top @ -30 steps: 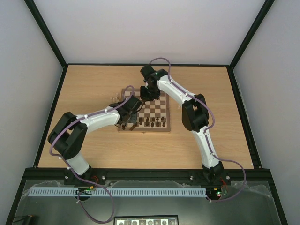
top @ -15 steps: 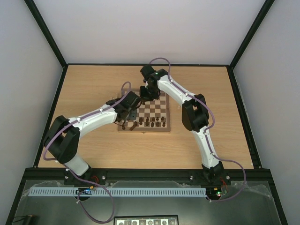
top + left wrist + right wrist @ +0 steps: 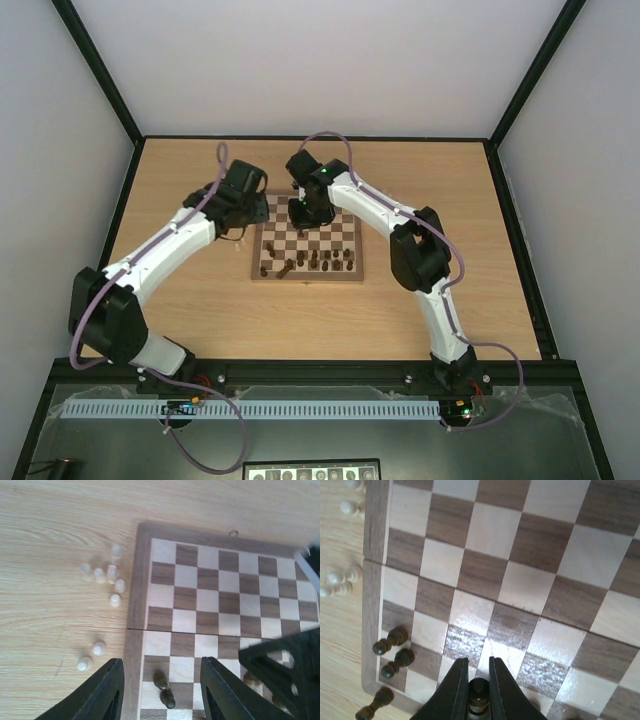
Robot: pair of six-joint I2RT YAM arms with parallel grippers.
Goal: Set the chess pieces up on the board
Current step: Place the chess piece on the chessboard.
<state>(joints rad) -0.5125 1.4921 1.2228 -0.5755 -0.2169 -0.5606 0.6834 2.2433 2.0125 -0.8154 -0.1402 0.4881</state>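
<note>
Dark chess piece [image 3: 479, 691] in tight right gripper [image 3: 478, 672]; left gripper [image 3: 161, 664] half-spread, empty.

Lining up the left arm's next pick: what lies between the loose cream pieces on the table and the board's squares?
In the left wrist view, only bare tabletop and the brown border of the board separate the cream pieces from the squares.

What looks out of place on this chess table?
The pale chess pieces sit scattered on the table beside the board, not on its squares. One dark piece seems to sit on the board's border near a corner.
</note>
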